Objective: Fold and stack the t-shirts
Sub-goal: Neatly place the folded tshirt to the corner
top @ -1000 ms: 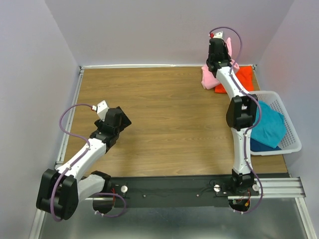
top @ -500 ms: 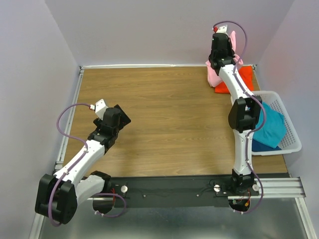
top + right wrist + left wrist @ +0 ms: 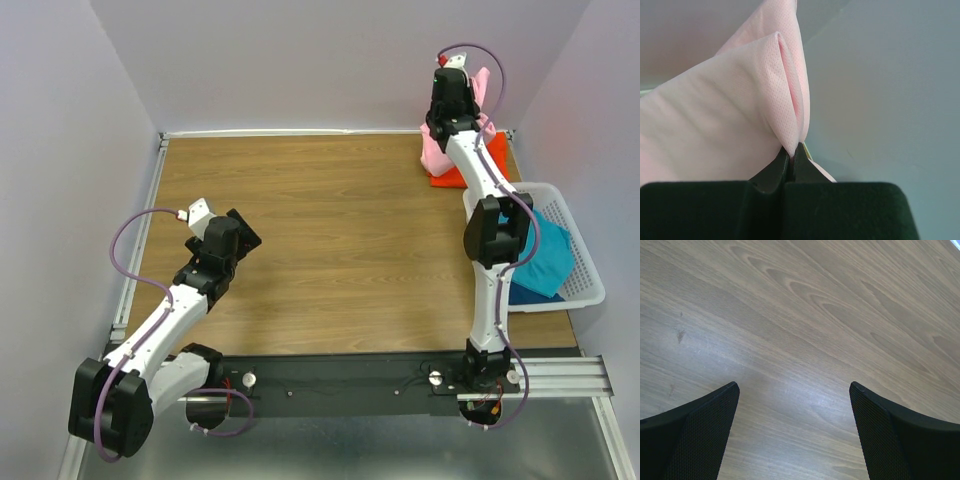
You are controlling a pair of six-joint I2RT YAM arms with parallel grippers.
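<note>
T-shirts: three counted, one each of pink, orange and teal, all at the right side of the scene.
Table (image 3: 330,220): one, wood grain, walled on three sides.
Arms: two. Right arm (image 3: 490,230) stretched long to the far right corner, wrist raised against the back wall (image 3: 300,60). Left arm (image 3: 165,320) bent, wrist low over the left-middle of the table.
Basket (image 3: 590,285): one, white lattice, at the right edge of the table.
Teal shirt (image 3: 550,255): bunched inside the basket, darker blue cloth (image 3: 525,292) under it.
Pink shirt (image 3: 730,110): lifted at the far right corner, hanging down to the table.
Orange shirt (image 3: 447,180): flat on the table, partly under the pink shirt's hanging folds.
Right gripper (image 3: 791,155): jaws pinched tight on a fold of the pink shirt.
Left gripper (image 3: 794,386): jaws spread wide, nothing between them, bare wood below.
Writing: no label legible in these views.
</note>
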